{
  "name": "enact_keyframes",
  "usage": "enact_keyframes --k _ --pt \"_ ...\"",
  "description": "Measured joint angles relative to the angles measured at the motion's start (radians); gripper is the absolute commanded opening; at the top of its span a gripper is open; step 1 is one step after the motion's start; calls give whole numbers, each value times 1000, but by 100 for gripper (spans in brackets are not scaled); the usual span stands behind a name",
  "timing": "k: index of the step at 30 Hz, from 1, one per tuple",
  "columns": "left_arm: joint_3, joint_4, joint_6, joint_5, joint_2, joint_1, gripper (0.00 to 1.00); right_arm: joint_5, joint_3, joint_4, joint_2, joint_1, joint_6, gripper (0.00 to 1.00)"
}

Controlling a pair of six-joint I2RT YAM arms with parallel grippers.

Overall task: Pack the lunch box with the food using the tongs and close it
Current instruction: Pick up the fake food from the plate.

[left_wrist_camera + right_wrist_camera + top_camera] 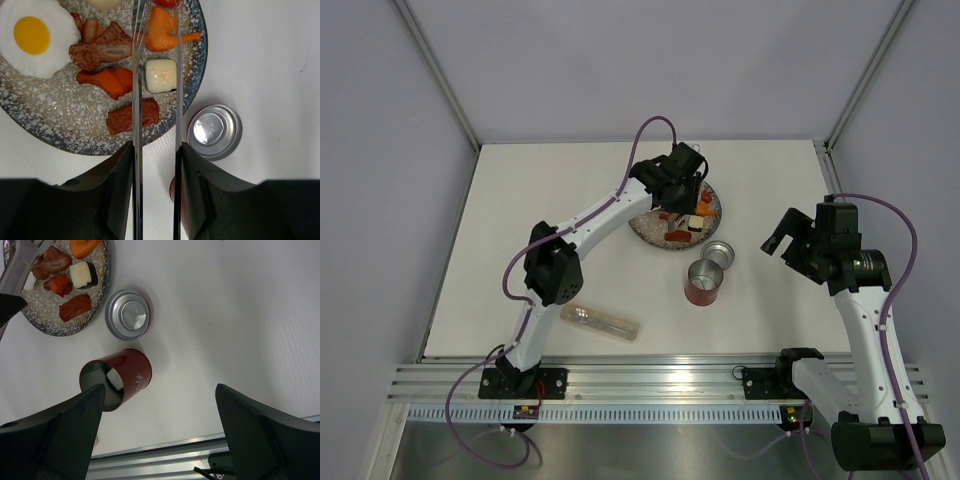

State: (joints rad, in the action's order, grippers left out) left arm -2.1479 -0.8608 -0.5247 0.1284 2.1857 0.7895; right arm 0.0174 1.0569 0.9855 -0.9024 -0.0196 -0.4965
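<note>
Left wrist: black left gripper (pixel 156 165) nearest lens, jaws clamped on slim silver metal tongs (pixel 137 125). Tong arms apart, above speckled grey plate (pixel 50 135), w/ black-and-white sushi block, fried egg (pixel 32 37), sausages (pixel 132 116), shrimp (pixel 162 32). Sushi block not pinched.

Right wrist: right gripper (pixel 160 440) jaws wide apart, empty. Small red cylindrical lunch box (pixel 131 372) upright, one white piece (pixel 115 379) inside. Round lid (pixel 128 315) off, on table btwn plate & box.

Top: box just beside plate. Early stage, I'd say: most food left, closing not yet done.

Left arm (pixel 600 215) extended, right jaws wide apart
</note>
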Motion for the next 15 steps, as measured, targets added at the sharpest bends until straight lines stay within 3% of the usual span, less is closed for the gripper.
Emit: enact_keyframes --k 15 --pt "32 19 61 -7 18 -3 45 0 0 0 -3 0 0 99"
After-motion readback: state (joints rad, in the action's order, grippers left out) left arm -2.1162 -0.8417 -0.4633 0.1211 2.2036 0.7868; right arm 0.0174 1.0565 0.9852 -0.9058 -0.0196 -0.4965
